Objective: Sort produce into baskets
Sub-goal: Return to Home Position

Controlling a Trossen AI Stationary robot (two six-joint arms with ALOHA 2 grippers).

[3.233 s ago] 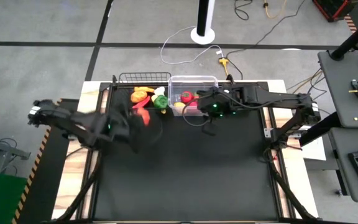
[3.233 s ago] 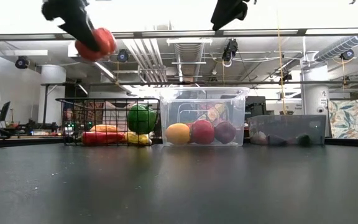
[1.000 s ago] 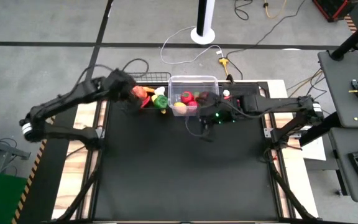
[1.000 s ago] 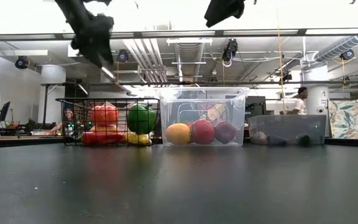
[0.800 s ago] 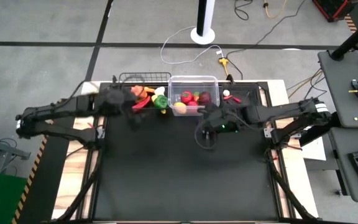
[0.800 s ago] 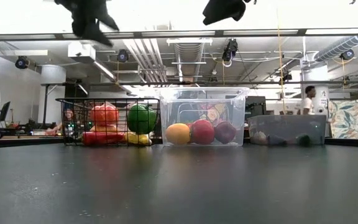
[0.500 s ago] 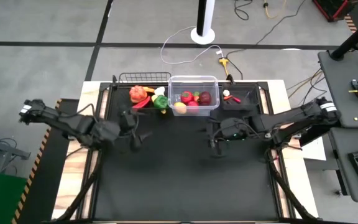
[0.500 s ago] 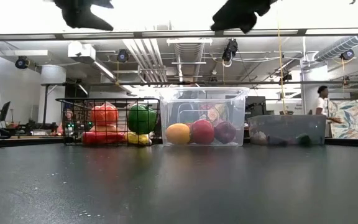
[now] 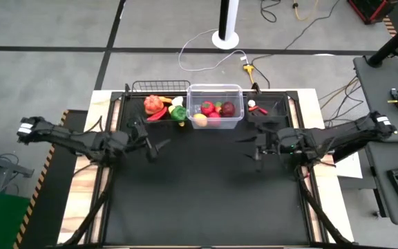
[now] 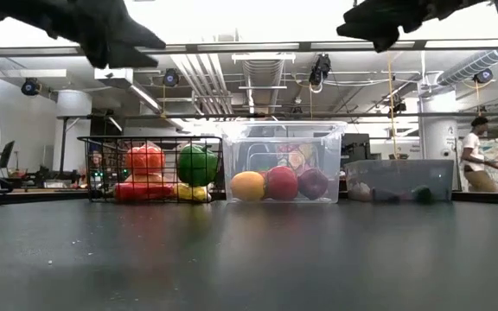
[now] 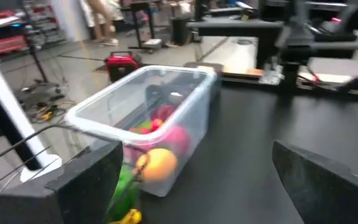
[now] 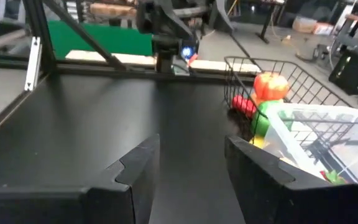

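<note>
The produce lies in the baskets along the table's far edge. A black wire basket (image 9: 159, 104) holds an orange-red fruit (image 10: 145, 160) and a green pepper (image 10: 197, 164). The clear bin (image 9: 215, 108) holds yellow and red fruit (image 10: 281, 183). A low dark tray (image 9: 269, 109) holds a few small pieces. My left gripper (image 9: 154, 146) hovers open above the bare mat, near of the wire basket, with nothing between its fingers (image 11: 86, 183). My right gripper (image 9: 254, 149) hovers open near of the tray, also with nothing in it (image 12: 191, 168).
The black mat (image 9: 206, 194) lies bare from the baskets to the near edge. The metal frame rails (image 9: 109, 173) run along both sides of the table. A person (image 10: 475, 155) stands in the room far behind the tray.
Both grippers have drawn back from the baskets toward the near edge and sunk lower. The left came away from over the wire basket, the right from beside the clear bin toward the table's right. Both have tipped from pointing downward to about level. The orange-red fruit has gone from the left gripper into the wire basket.
</note>
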